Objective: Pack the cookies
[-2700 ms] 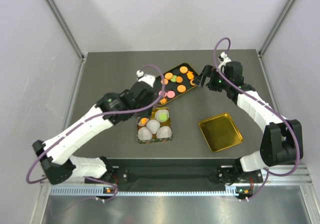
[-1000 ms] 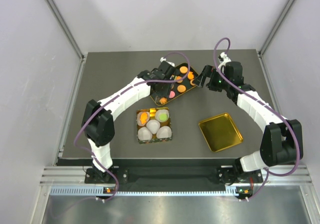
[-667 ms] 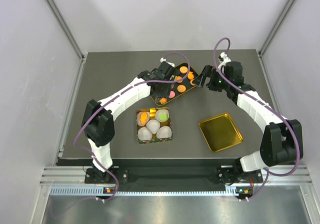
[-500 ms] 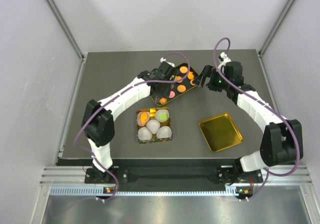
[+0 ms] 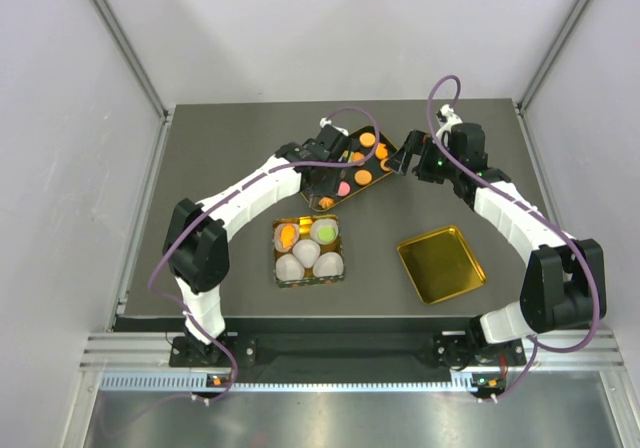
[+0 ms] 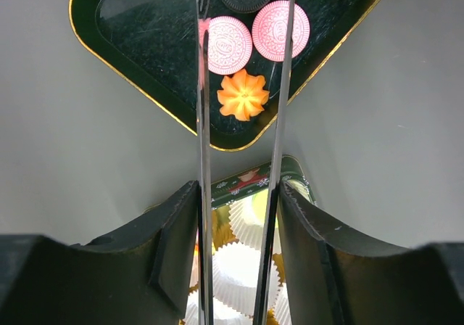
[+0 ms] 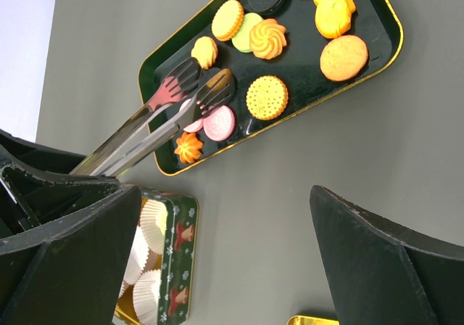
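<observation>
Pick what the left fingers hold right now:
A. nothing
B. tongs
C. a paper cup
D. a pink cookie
B: the left fingers clamp a pair of metal tongs, whose two blades run out from between them over the black tray.

A lab booth: bare white walls [image 5: 330, 28], metal-railed table [image 5: 220, 148].
</observation>
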`<act>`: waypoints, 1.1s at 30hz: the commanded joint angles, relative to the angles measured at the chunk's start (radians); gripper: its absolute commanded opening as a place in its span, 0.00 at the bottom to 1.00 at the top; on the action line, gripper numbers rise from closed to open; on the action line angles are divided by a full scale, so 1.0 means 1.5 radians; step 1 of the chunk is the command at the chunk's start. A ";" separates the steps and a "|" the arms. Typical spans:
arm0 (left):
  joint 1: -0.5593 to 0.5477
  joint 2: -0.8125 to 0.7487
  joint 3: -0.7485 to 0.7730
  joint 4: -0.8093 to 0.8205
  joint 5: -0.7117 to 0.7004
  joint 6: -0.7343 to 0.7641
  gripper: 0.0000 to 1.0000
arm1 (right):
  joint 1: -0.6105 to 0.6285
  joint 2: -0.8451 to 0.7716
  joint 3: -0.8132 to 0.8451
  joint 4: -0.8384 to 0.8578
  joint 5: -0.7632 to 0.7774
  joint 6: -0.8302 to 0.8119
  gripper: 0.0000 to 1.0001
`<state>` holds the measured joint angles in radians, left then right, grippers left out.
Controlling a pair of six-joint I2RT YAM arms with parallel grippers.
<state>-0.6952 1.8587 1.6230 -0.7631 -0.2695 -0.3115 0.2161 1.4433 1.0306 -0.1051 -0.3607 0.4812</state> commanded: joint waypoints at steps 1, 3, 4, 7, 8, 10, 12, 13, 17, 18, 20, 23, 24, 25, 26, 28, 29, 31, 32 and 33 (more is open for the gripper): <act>0.002 0.001 0.004 0.024 -0.001 0.004 0.50 | 0.008 0.000 0.039 0.012 -0.004 -0.011 1.00; 0.002 0.001 0.005 0.023 0.001 0.005 0.49 | 0.010 0.000 0.039 0.012 -0.004 -0.011 1.00; 0.002 0.001 0.005 0.022 0.001 0.005 0.48 | 0.009 0.000 0.039 0.012 -0.003 -0.012 1.00; 0.002 0.002 0.007 0.017 0.010 0.010 0.44 | 0.010 0.000 0.039 0.012 -0.003 -0.012 1.00; 0.002 0.001 0.008 0.015 0.011 0.010 0.44 | 0.008 0.001 0.039 0.012 -0.004 -0.011 1.00; 0.001 0.000 0.015 0.010 0.008 0.013 0.42 | 0.009 0.000 0.039 0.011 -0.004 -0.012 1.00; 0.001 -0.006 0.024 -0.003 0.003 0.015 0.41 | 0.009 0.000 0.039 0.012 -0.005 -0.012 1.00; 0.001 -0.014 0.028 -0.006 0.001 0.016 0.41 | 0.009 -0.001 0.039 0.012 -0.004 -0.012 1.00; 0.002 -0.036 0.043 -0.015 -0.017 0.020 0.40 | 0.009 0.002 0.039 0.012 -0.005 -0.012 1.00; 0.002 -0.040 0.050 -0.017 -0.018 0.021 0.40 | 0.009 0.002 0.039 0.012 -0.005 -0.012 1.00; 0.003 -0.044 0.057 -0.021 -0.021 0.023 0.40 | 0.009 0.002 0.039 0.013 -0.004 -0.011 1.00; 0.002 -0.046 0.064 -0.025 -0.013 0.023 0.40 | 0.009 0.001 0.039 0.012 -0.004 -0.012 1.00; 0.002 -0.047 0.062 -0.027 -0.009 0.023 0.40 | 0.009 0.002 0.039 0.012 -0.003 -0.013 1.00; 0.002 -0.051 0.063 -0.027 -0.005 0.022 0.40 | 0.009 0.002 0.039 0.012 -0.004 -0.013 1.00; 0.002 -0.052 0.063 -0.029 -0.002 0.022 0.39 | 0.009 0.001 0.039 0.012 -0.003 -0.013 1.00; 0.001 -0.063 0.061 -0.033 0.002 0.021 0.39 | 0.010 0.004 0.040 0.012 -0.003 -0.012 1.00; 0.001 -0.068 0.060 -0.035 0.007 0.021 0.39 | 0.010 0.004 0.040 0.012 -0.003 -0.013 1.00; 0.001 -0.089 0.055 -0.041 0.014 0.019 0.39 | 0.008 0.004 0.040 0.012 -0.003 -0.012 1.00; 0.001 -0.097 0.052 -0.041 0.027 0.019 0.39 | 0.009 0.004 0.040 0.012 -0.003 -0.012 1.00; 0.000 -0.107 0.040 -0.041 0.032 0.019 0.38 | 0.009 0.003 0.040 0.012 -0.003 -0.012 1.00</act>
<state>-0.6952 1.8076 1.6745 -0.8314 -0.2497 -0.2886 0.2161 1.4490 1.0309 -0.1051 -0.3607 0.4805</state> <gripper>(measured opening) 0.404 0.996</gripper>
